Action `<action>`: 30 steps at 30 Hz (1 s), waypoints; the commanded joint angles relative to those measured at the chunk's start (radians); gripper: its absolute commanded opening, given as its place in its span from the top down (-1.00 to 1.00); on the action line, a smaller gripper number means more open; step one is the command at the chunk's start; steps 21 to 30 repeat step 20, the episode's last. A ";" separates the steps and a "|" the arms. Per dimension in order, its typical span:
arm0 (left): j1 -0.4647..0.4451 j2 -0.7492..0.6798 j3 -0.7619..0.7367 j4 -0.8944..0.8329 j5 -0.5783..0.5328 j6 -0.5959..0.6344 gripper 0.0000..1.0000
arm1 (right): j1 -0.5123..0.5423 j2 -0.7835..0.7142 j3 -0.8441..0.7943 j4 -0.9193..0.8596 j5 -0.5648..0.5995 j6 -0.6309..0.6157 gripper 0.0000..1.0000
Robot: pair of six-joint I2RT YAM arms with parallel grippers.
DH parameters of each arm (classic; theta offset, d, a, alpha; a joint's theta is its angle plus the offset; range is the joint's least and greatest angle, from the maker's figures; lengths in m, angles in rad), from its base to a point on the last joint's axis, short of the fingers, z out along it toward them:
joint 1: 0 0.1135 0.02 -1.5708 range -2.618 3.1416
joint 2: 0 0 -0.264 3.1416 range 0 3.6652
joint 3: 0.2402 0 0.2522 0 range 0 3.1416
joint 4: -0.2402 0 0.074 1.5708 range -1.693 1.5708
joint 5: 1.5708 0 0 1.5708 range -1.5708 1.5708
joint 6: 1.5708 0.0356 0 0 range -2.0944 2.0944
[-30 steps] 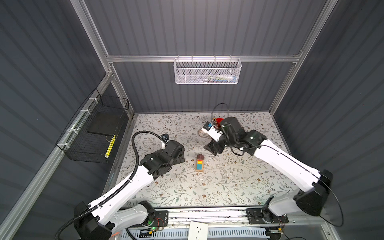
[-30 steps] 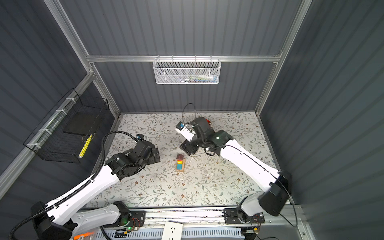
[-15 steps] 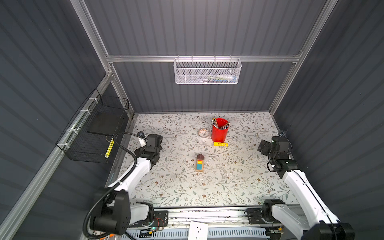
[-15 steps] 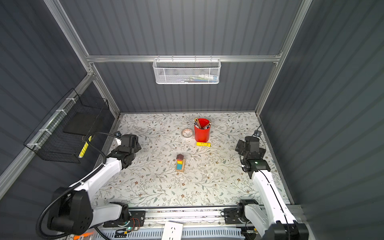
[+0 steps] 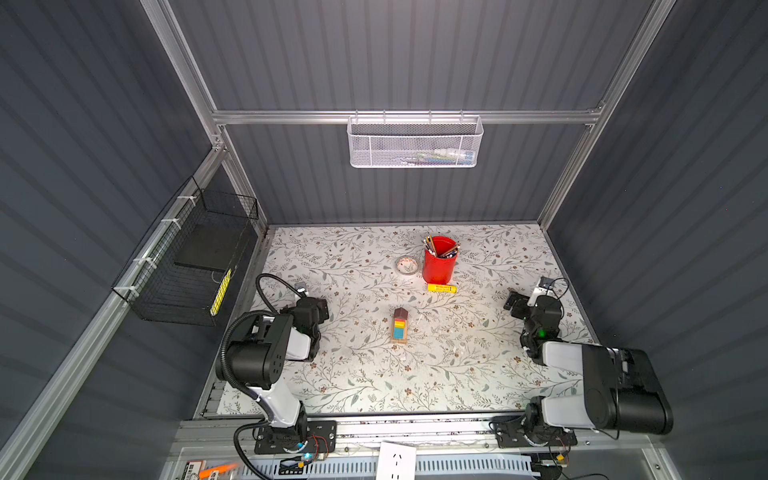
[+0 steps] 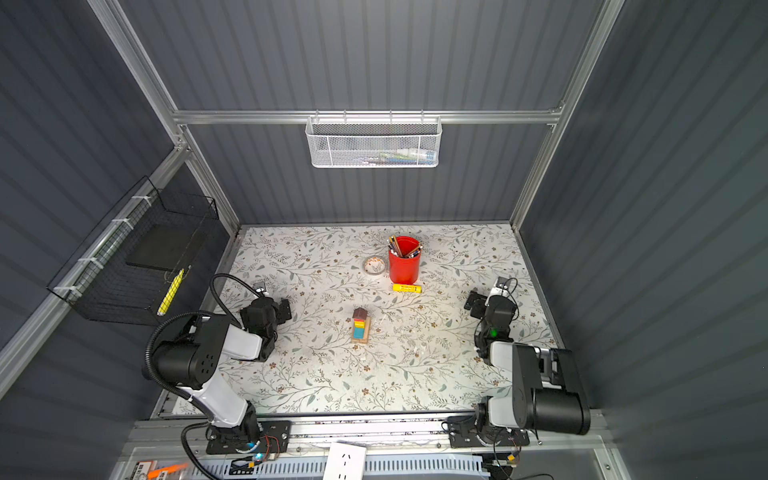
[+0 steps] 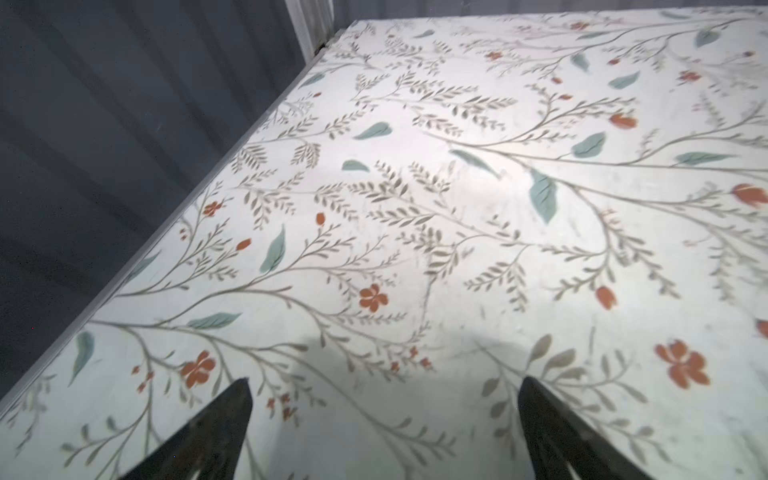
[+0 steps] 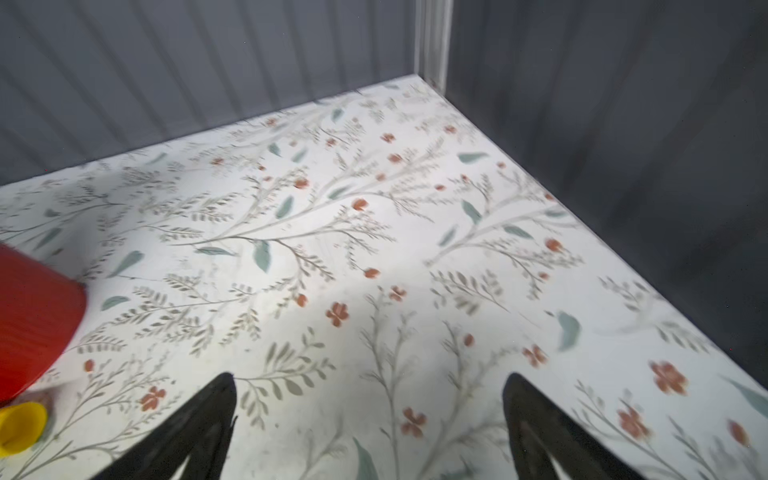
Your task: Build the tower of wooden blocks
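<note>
The wood block tower (image 5: 400,325) (image 6: 360,326) stands alone in the middle of the floral table (image 5: 457,374), seen in both top views. It is a stack with a tan base, then teal, yellow and red layers, and a dark brown roof piece on top. My left gripper (image 5: 316,309) (image 7: 384,384) sits folded back at the left side, open, with only tabletop between its fingers. My right gripper (image 5: 514,300) (image 8: 370,380) rests at the right side, open and empty. Both are well apart from the tower, which neither wrist view shows.
A red cup of pencils (image 5: 439,262) (image 8: 29,316) stands behind the tower, a yellow tube (image 5: 441,288) (image 8: 18,424) lies in front of it, and a small tape roll (image 5: 407,265) beside it. A white mesh basket (image 5: 414,143) hangs on the back wall, a black wire basket (image 5: 195,266) on the left wall.
Both arms have drawn back from the middle of the table to folded poses at their own sides. The right arm left the area by the red cup. The tower has not moved.
</note>
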 commanded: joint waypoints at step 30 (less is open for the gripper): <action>0.005 0.007 0.068 0.028 0.012 0.027 -0.99 | 0.036 0.014 0.041 0.103 0.039 -0.045 -0.98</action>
